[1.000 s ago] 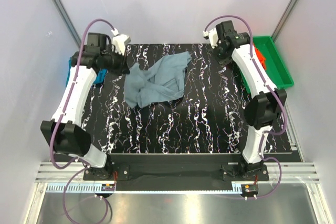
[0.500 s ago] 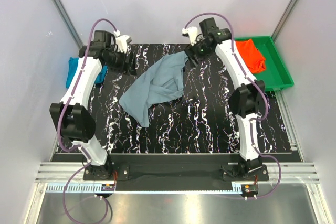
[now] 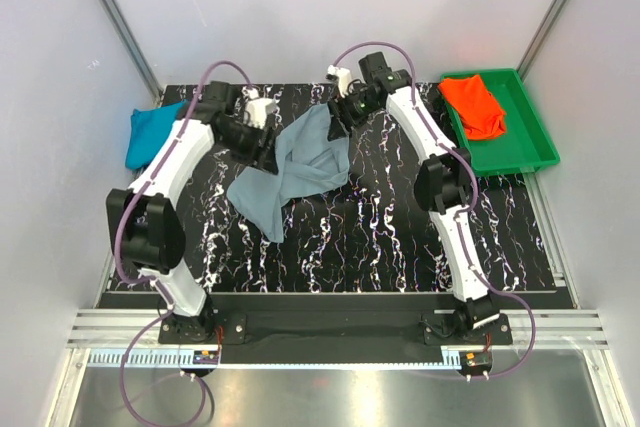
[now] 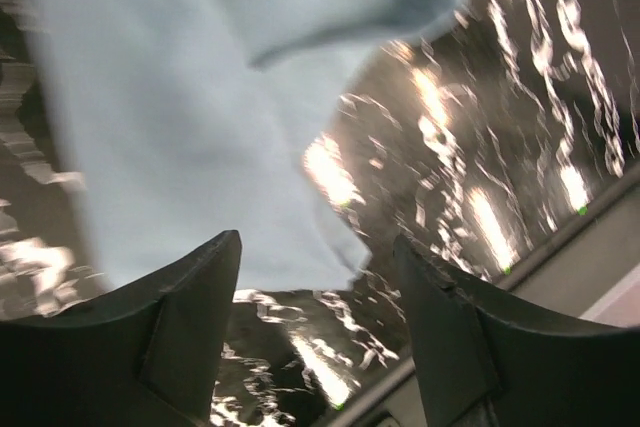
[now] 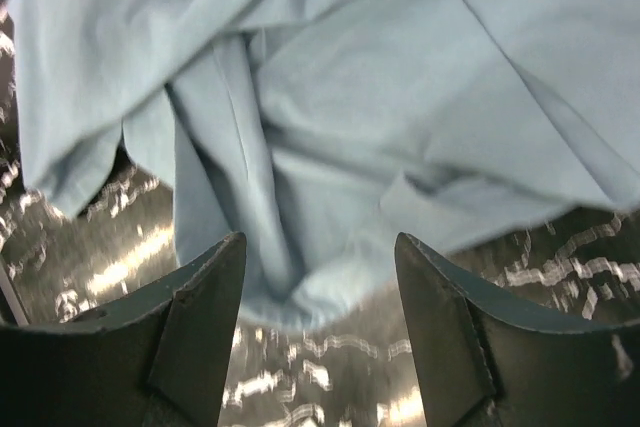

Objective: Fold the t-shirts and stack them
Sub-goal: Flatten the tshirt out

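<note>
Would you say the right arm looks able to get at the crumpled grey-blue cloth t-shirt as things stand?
Probably yes: the right gripper hangs open just over the crumpled grey-blue cloth t-shirt at its far edge, with nothing in between.

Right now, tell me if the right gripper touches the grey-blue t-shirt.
Cannot tell. The right wrist view shows the right gripper open, the grey-blue t-shirt beyond it, neither contact nor gap plain; the top view hides the fingertips.
</note>
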`<state>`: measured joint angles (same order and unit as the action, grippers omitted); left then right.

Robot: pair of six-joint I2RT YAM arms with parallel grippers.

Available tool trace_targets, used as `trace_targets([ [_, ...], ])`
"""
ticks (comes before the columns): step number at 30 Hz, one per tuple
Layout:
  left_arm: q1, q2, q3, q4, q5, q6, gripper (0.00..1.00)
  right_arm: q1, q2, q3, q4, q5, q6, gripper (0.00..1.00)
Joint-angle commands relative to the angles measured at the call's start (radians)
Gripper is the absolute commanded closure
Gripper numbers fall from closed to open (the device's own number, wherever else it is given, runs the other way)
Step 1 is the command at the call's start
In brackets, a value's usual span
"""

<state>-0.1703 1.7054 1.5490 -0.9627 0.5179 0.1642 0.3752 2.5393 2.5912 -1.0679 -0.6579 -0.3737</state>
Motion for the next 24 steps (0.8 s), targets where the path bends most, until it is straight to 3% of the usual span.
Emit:
trace_targets([
  [1,-0.069,0.028,-0.021,-0.002,0.079,0.037,0.34,0.008,0.064,0.075,0.089,-0.094,0.093,0.32],
  [7,-0.086,0.17,0.023,-0.014,0.111,0.04,0.36,0.008,0.114,0.035,0.167,-0.075,0.119,0.3],
  [13,-0.083,0.293,0.075,-0.031,0.054,0.043,0.36,0.001,0.165,0.046,0.088,-0.032,0.124,0.29],
  [24,-0.048,0.439,0.229,-0.001,-0.102,0.014,0.31,-0.048,0.027,-0.267,-0.012,0.061,0.076,0.31],
])
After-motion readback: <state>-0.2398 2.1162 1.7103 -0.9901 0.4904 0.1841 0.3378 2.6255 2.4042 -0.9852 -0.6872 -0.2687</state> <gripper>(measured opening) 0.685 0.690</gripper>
